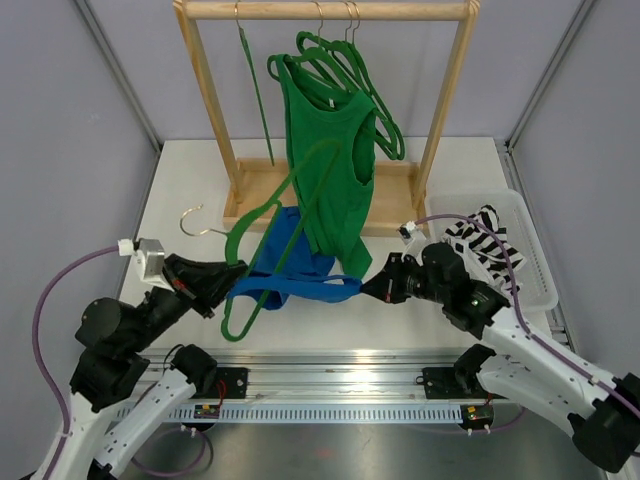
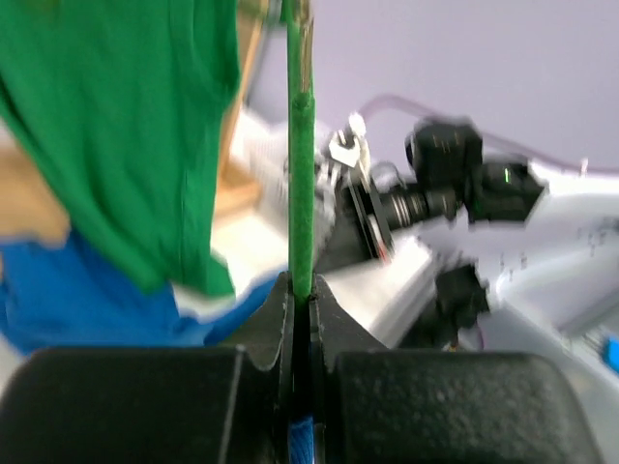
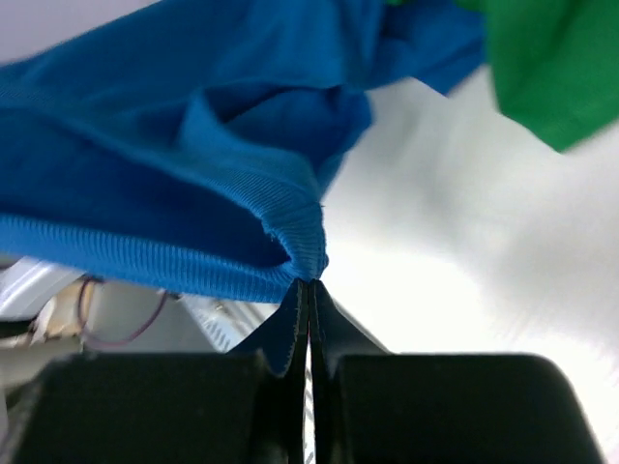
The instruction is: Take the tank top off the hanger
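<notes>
A blue tank top (image 1: 290, 265) hangs on a green hanger (image 1: 275, 235) held low over the table front. My left gripper (image 1: 238, 268) is shut on the hanger's bar, which rises straight from the jaws in the left wrist view (image 2: 301, 174); a bit of blue cloth shows between the fingers there. My right gripper (image 1: 366, 290) is shut on the tank top's ribbed strap and stretches it to the right. In the right wrist view the blue cloth (image 3: 174, 164) bunches at the closed tips (image 3: 309, 282).
A wooden rack (image 1: 330, 12) at the back carries a green tank top (image 1: 330, 160) and several empty green hangers (image 1: 385, 110). A clear bin (image 1: 530, 250) at the right holds striped cloth (image 1: 480, 235). The held hanger's metal hook (image 1: 200, 222) is above the table.
</notes>
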Controlling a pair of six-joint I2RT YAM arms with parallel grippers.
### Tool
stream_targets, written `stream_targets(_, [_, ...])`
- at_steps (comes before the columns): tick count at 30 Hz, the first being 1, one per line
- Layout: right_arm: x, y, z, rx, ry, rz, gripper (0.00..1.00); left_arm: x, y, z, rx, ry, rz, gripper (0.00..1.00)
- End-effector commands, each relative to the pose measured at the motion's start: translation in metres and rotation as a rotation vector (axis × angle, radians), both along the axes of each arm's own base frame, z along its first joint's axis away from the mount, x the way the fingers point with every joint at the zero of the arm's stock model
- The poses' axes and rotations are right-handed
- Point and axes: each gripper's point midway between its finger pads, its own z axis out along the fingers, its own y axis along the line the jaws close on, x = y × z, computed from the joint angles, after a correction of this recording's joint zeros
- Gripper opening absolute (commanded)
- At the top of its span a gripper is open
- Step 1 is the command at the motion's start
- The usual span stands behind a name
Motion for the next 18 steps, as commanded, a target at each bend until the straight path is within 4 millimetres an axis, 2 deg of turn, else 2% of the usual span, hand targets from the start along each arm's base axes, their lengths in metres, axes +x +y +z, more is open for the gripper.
stream_targets(1, [-0.032,0.006,0.046,0.109,-0.107,0.189,0.0,-0.003,0.018,0.128,-0.298,-0.389,0.077,0.0])
stream_targets(2, [-0.03,-0.013,0.03,-0.005,-0.076,0.116,0.0,0.0,0.019,0.141,-0.301,-0.435,0.093,0.0])
stream_targets(3, [-0.032,-0.026,0.028,-0.05,-0.082,0.082,0.0,0.01,0.015,0.149,-0.301,-0.45,0.105,0.0])
stream_targets(4, [-0.033,-0.036,0.022,-0.101,-0.072,0.051,0.0,0.006,0.024,0.179,-0.36,-0.524,0.136,0.0])
stream_targets(5, [-0.036,-0.046,0.014,-0.135,-0.019,0.009,0.0,0.008,0.028,0.191,-0.382,-0.557,0.169,0.0])
stream_targets(6, [-0.04,-0.044,0.017,-0.111,-0.02,0.021,0.0,0.011,0.034,0.203,-0.415,-0.58,0.2,0.0])
stream_targets(7, [-0.043,-0.047,0.01,-0.128,0.016,0.01,0.0,0.019,0.046,0.224,-0.491,-0.611,0.275,0.0])
stream_targets(8, [-0.035,-0.056,0.009,-0.165,0.015,-0.059,0.0,0.023,0.055,0.234,-0.537,-0.623,0.331,0.0])
stream_targets(10, [-0.03,-0.058,0.001,-0.189,0.045,-0.097,0.0,0.043,0.074,0.252,-0.643,-0.634,0.462,0.0])
stream_targets(12, [-0.026,-0.06,-0.01,-0.233,0.08,-0.121,0.0,0.048,0.085,0.274,-0.671,-0.678,0.542,0.0])
stream_targets(13, [-0.025,-0.061,-0.015,-0.253,0.096,-0.122,0.0,0.063,0.08,0.28,-0.643,-0.701,0.58,0.0])
stream_targets(15, [-0.025,-0.061,-0.018,-0.265,0.11,-0.124,0.0,0.058,0.085,0.305,-0.663,-0.727,0.59,0.0])
stream_targets(17, [-0.024,-0.059,-0.009,-0.237,0.094,-0.129,0.0,0.079,0.058,0.301,-0.525,-0.659,0.541,0.0])
stream_targets(18, [-0.025,-0.06,0.002,-0.204,0.062,-0.133,0.0,0.069,0.05,0.313,-0.49,-0.684,0.482,0.0])
